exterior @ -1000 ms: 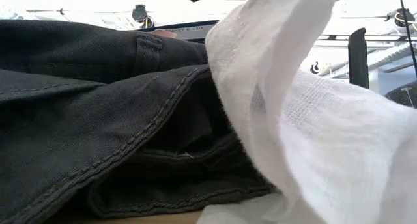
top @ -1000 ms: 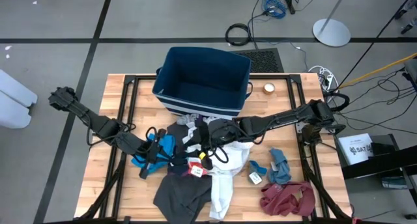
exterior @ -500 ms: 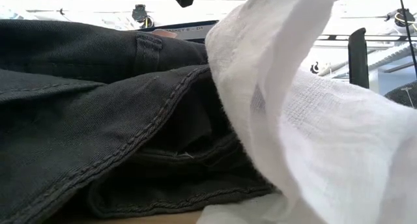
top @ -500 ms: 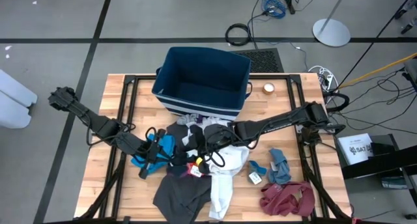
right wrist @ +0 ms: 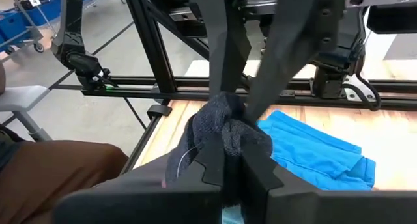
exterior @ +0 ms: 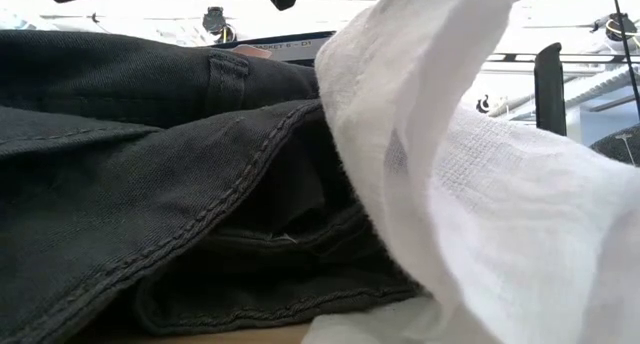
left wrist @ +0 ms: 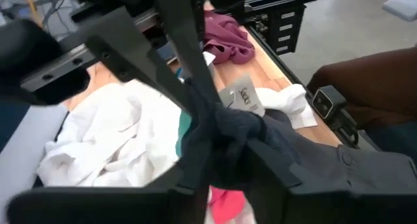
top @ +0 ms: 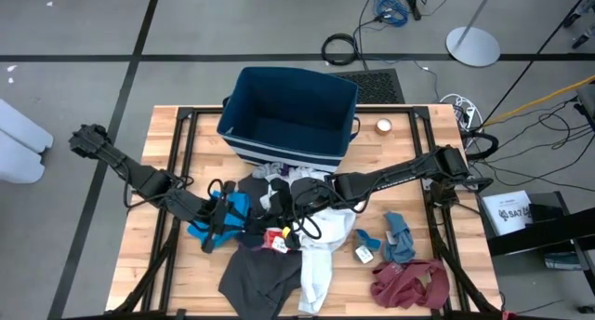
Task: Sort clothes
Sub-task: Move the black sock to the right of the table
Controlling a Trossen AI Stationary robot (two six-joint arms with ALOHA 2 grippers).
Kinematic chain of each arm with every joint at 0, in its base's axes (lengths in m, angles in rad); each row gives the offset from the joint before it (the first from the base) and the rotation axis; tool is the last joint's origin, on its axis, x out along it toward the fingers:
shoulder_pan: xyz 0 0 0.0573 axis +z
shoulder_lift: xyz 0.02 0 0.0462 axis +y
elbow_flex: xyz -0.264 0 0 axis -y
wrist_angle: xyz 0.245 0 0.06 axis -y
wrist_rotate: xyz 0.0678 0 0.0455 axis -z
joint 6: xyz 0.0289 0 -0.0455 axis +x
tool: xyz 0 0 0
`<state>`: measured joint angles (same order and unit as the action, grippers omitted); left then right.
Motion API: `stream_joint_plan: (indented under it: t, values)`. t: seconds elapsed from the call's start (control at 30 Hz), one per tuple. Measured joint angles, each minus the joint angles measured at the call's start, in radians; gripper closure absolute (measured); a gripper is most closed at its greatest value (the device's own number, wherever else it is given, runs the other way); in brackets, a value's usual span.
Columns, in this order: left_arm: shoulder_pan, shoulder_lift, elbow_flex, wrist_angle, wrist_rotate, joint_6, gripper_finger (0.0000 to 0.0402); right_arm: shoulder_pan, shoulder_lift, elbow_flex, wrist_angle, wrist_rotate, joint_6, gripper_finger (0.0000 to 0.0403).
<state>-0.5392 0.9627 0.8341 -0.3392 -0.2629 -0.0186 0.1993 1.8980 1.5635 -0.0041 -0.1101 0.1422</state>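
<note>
A pile of clothes lies mid-table in front of the dark blue bin [top: 288, 115]: a bright blue top [top: 237, 208], a white top [top: 321, 255], a dark grey garment [top: 256, 278] and a red piece [top: 277, 243]. A maroon top [top: 409, 283] and grey-blue socks [top: 400, 236] lie to the right. My left gripper [top: 218, 229] is over the pile's left side, opening on dark cloth [left wrist: 225, 129]. My right gripper [top: 296, 222] is over the pile's middle, shut on grey-blue knitted cloth [right wrist: 225, 129]. The low view shows only the dark grey garment [exterior: 150, 184] and white top [exterior: 480, 184]. My left gripper is opening on a bunched fold of the dark cloth [left wrist: 228, 123] between its two fingers. The cloth trails off slack toward the dark garment [left wrist: 313, 159] beside it. My right gripper pinches a bunched lump of the grey-blue knitted cloth [right wrist: 221, 120] between its two fingers, above the bright blue top [right wrist: 313, 152].
The bin stands open at the table's far middle. A small round object [top: 384, 126] sits at the far right. A white tag [top: 363, 254] lies between the white top and the socks. A person in brown shows beyond the table's edge [right wrist: 58, 172].
My right gripper has gone a little toward the table's near edge over the pile, still shut on cloth. My left gripper has stayed about where it was.
</note>
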Motion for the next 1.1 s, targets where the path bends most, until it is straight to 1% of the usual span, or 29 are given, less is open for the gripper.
stream_joint_plan:
  t: [0.17,0.2,0.27,0.3,0.37,0.53,0.63,0.7,0.9,1.1]
  values:
    - [0.0,-0.008,0.0,-0.021,-0.036,0.005,0.0227,0.002,-0.004,0.0,-0.022,0.0,0.003,0.0398]
    - [0.0,-0.016,0.0,-0.022,-0.052,0.014,0.0218,0.005,-0.009,0.0,-0.047,0.006,0.003,0.0398]
    - [0.0,-0.04,0.006,-0.035,-0.117,0.025,0.0208,0.007,-0.026,0.0,-0.085,0.01,0.003,0.0398]
    - [0.0,-0.053,0.009,-0.048,-0.145,0.022,0.0206,0.009,-0.037,0.0,-0.108,0.011,0.003,0.0398]
    - [0.001,-0.082,0.013,-0.075,-0.168,0.0,0.0205,0.017,-0.065,0.0,-0.16,0.035,0.003,0.0398]
    - [0.0,-0.153,0.013,-0.106,-0.169,-0.046,0.0204,0.049,-0.153,0.0,-0.354,0.169,0.014,0.0398]
    - [0.0,-0.175,0.013,-0.125,-0.169,-0.068,0.0204,0.077,-0.215,0.0,-0.461,0.257,0.056,0.0398]
    - [0.0,-0.178,0.014,-0.126,-0.168,-0.08,0.0204,0.1,-0.253,0.0,-0.528,0.297,0.085,0.0398]
    - [0.0,-0.167,0.014,-0.127,-0.168,-0.08,0.0204,0.172,-0.364,0.0,-0.701,0.352,0.216,0.0398]
    - [0.0,-0.162,0.014,-0.127,-0.168,-0.081,0.0203,0.273,-0.409,0.0,-0.941,0.381,0.433,0.0399]
